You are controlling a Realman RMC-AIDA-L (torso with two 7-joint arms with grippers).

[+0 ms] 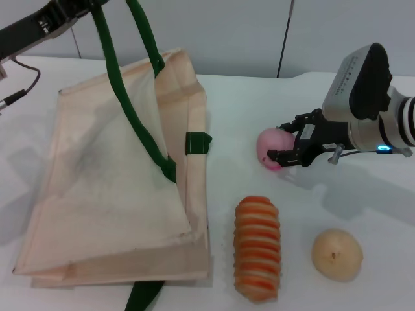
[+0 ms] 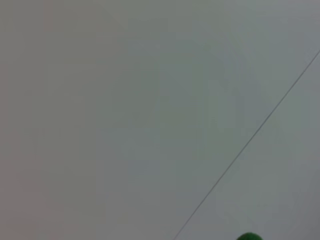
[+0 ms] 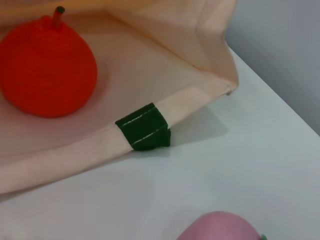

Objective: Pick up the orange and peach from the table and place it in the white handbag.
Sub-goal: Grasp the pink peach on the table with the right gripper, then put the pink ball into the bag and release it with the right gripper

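On the table beside the white handbag (image 1: 110, 188), right gripper (image 1: 283, 152) reaching down at a slant, grasping the peach (image 1: 269, 148), left gripper unseen

Orange (image 3: 46, 67) hidden inside white handbag (image 1: 97, 194) in head view; peach (image 3: 220, 227) cut off by right wrist frame edge.

A robot test lab, by the look: a bare white counter (image 1: 259, 110) against plain grey wall panels (image 1: 227, 32), toy fruit laid out as props.
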